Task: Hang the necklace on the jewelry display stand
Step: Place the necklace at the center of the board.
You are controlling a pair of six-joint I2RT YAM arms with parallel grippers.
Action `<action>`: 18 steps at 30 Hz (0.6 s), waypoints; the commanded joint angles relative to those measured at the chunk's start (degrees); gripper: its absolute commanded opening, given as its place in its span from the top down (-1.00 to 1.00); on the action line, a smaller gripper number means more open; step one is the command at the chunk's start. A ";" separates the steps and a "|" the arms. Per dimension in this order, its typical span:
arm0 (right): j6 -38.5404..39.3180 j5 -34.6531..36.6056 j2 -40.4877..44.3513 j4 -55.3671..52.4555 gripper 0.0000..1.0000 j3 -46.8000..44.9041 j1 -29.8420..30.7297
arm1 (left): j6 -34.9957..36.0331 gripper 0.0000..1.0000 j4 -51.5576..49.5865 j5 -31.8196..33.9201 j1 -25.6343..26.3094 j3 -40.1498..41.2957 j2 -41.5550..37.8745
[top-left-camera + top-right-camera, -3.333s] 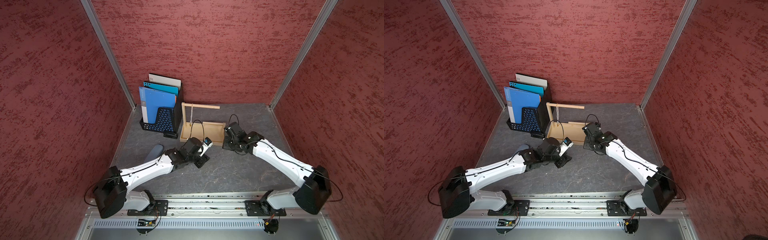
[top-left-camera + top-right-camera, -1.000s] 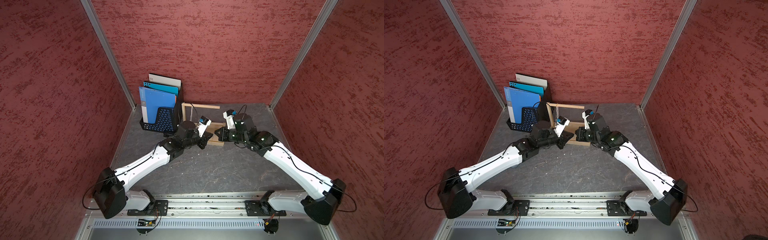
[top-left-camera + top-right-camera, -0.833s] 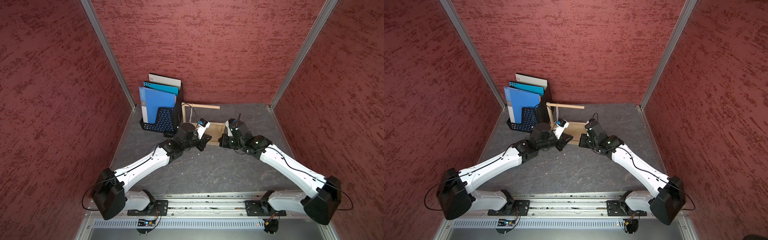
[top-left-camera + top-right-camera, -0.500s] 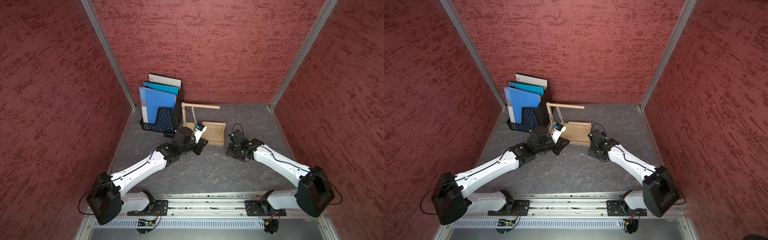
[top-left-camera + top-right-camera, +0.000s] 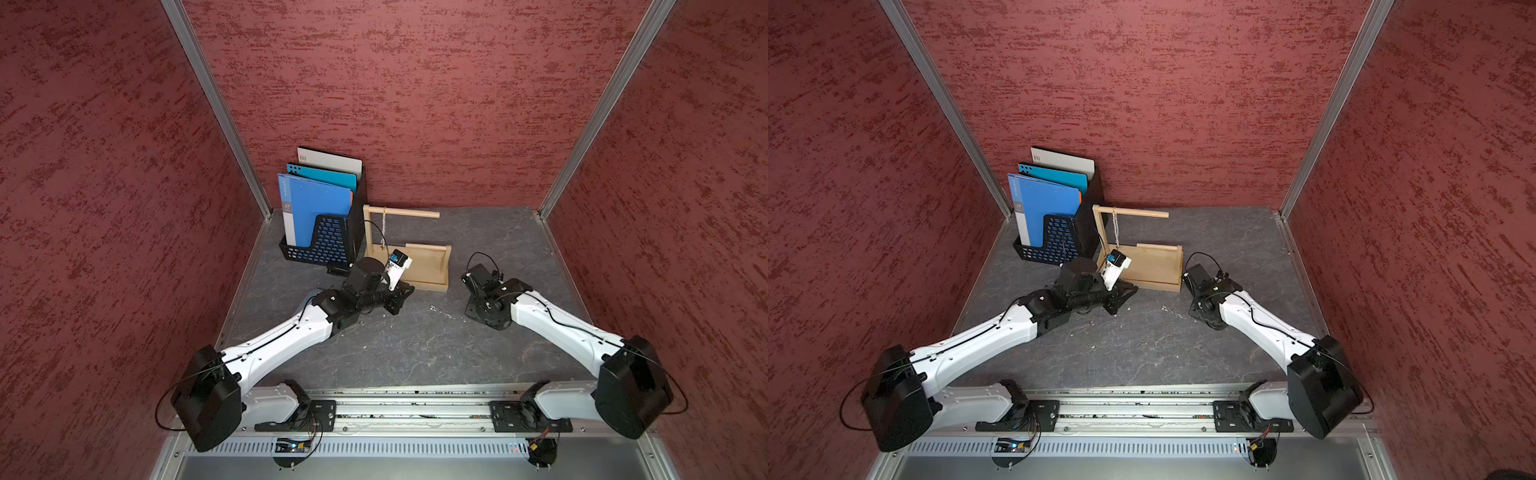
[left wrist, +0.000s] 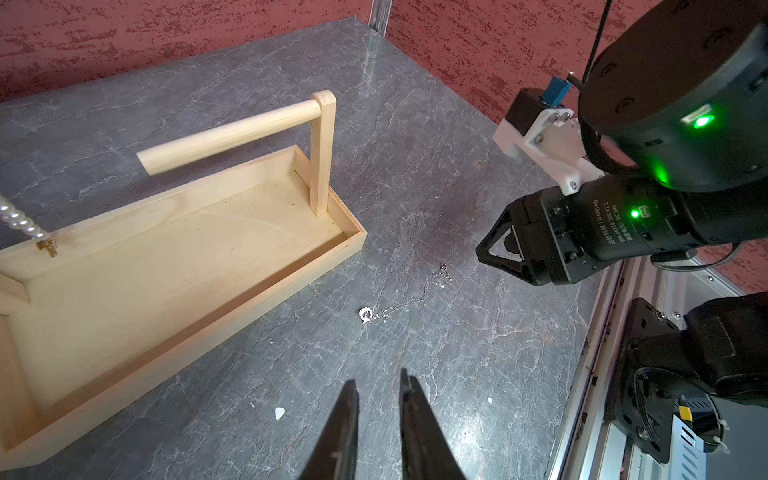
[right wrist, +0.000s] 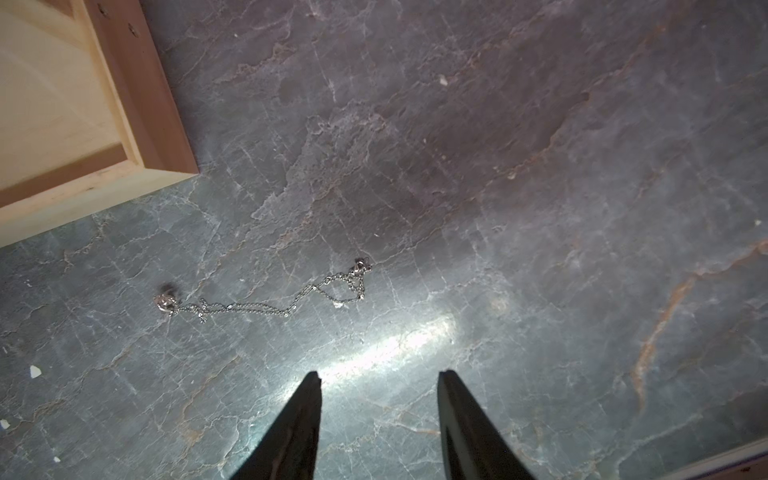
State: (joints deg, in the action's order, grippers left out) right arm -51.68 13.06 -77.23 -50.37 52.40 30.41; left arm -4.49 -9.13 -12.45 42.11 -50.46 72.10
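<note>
The necklace (image 7: 266,307), a thin silver chain with a small pendant, lies loose on the grey table in front of the stand's right corner; it also shows in the left wrist view (image 6: 409,297) and faintly in both top views (image 5: 440,311). The jewelry display stand (image 5: 428,276) (image 5: 1156,270) is pale wood, and a pearl strand (image 5: 385,226) hangs from its long dowel. My right gripper (image 7: 378,374) (image 5: 473,312) hovers low beside the chain, open and empty. My left gripper (image 6: 378,376) (image 5: 400,300) sits at the tray's front left, jaws a narrow gap apart, holding nothing.
A black mesh file rack (image 5: 320,245) with blue folders stands left of the stand against the back wall. Red walls close in the table on three sides. A few white specks (image 6: 279,412) lie on the table near the left gripper.
The right gripper has come down toward the table, and the left has risen. The right gripper, shut before, has opened. The left jaws have closed partway.
</note>
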 commanded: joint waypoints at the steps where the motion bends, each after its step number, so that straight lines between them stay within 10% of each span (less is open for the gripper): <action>1: 0.47 -1.46 -1.06 0.92 0.15 -0.26 -0.38 | -0.26 0.57 0.03 -1.99 -0.04 0.45 1.56; 7: -0.52 -4.10 -8.21 0.91 0.51 1.33 -1.02 | -0.17 0.55 -0.10 -2.41 1.16 -0.32 3.53; 18: -6.40 -10.70 -13.59 9.85 0.29 -0.88 -5.03 | 0.08 0.54 -0.46 -2.55 1.58 0.89 3.38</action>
State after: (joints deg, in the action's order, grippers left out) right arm -56.55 3.97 -89.01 -42.87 50.54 25.65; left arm -4.49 -9.43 -14.48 43.46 -50.41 75.57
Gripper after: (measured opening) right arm 0.359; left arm 0.229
